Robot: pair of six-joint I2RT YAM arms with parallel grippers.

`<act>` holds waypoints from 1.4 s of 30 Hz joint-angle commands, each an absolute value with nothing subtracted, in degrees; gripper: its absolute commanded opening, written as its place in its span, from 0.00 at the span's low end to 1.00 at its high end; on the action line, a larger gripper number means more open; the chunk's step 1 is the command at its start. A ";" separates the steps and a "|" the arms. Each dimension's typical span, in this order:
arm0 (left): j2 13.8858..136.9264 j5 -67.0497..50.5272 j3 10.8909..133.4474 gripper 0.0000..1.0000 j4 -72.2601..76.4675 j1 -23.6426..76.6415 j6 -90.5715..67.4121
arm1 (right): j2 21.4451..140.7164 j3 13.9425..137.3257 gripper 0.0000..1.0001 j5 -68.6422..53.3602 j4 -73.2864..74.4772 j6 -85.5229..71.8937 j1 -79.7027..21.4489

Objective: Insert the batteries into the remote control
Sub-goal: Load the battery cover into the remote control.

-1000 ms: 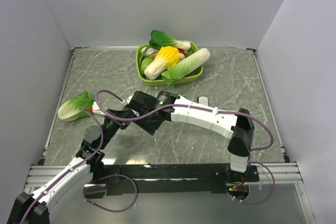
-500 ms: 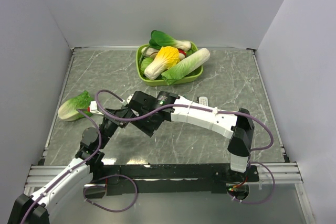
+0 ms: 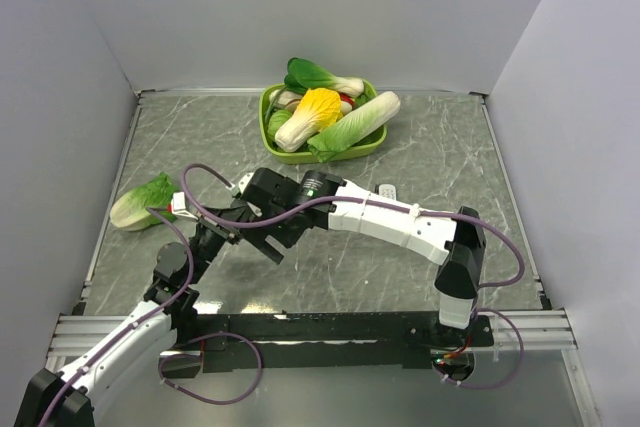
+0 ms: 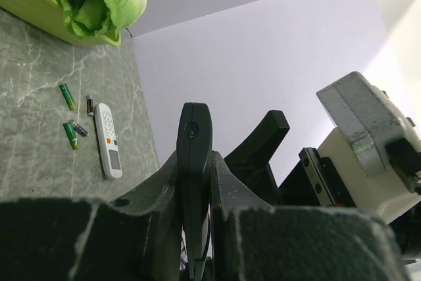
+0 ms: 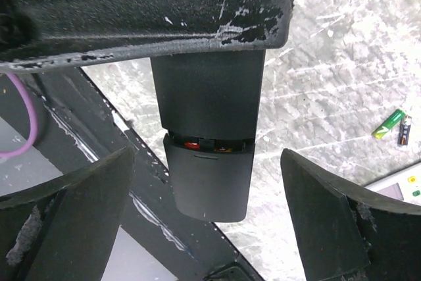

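1. the right gripper (image 5: 207, 162) has just let go. a sec ago its jaws were about half closed at the end of the remote control (image 5: 207, 97); now they stand wide, one finger either side w/ clear gaps, touching nothing.
2. top view agrees: the right jaws have spread and eased back a little from the left gripper (image 4: 195, 176). the arms themselves have barely shifted.
3. left gripper is unchanged, clamped tight on the remote control. it holds it up off the table (image 3: 420, 147) near the front left, edge-on in the left wrist view.
4. in the right wrist view the cover (image 5: 207, 185) sits on the remote control's free end, w/ a thin slot between it and the body. red-orange bits (image 5: 204, 144) show in that slot, prob. battery ends already inside.
5. meaning, imo: the right arm has done its push on the cover end and is backing off. the slot suggests the cover isn't fully home yet, tho i can't tell for sure from this angle.
6. a few loose batteries (image 4: 68, 97) lie on the table just beside the white remote (image 4: 107, 139), near the green basket (image 4: 39, 4). can't tell if they're spares or still due to go in.
7. next, prob.: check the cover seat and press again if the gap stays. the risk is the remote control twisting in the left grip when pushed.
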State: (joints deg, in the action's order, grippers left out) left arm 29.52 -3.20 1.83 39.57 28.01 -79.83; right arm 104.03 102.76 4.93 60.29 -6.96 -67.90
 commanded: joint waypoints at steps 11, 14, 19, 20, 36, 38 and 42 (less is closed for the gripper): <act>28.39 -1.84 -4.92 0.02 41.48 28.30 -83.06 | 86.33 94.41 0.99 1.23 49.41 -11.86 -64.34; 28.65 -1.84 -4.48 0.02 41.92 28.30 -83.49 | 81.33 88.26 0.95 -1.21 43.96 -15.11 -61.62; 29.79 -2.46 -3.87 0.02 43.42 28.30 -84.20 | 73.58 75.97 0.85 -7.02 32.28 -21.78 -56.52; 29.97 -2.46 -3.78 0.02 44.03 28.30 -84.29 | 72.09 74.81 0.84 -7.47 31.39 -22.49 -56.25; 32.61 -5.54 -1.93 0.02 49.31 28.30 -84.02 | 75.76 70.14 0.78 -15.19 22.42 -26.89 -53.70; 32.17 -5.54 -2.02 0.02 49.04 28.30 -84.20 | 76.72 70.14 0.77 -16.08 21.97 -27.16 -53.18; 30.85 -5.36 -1.93 0.02 48.25 28.30 -84.29 | 78.57 70.49 0.77 -18.89 21.18 -27.25 -53.09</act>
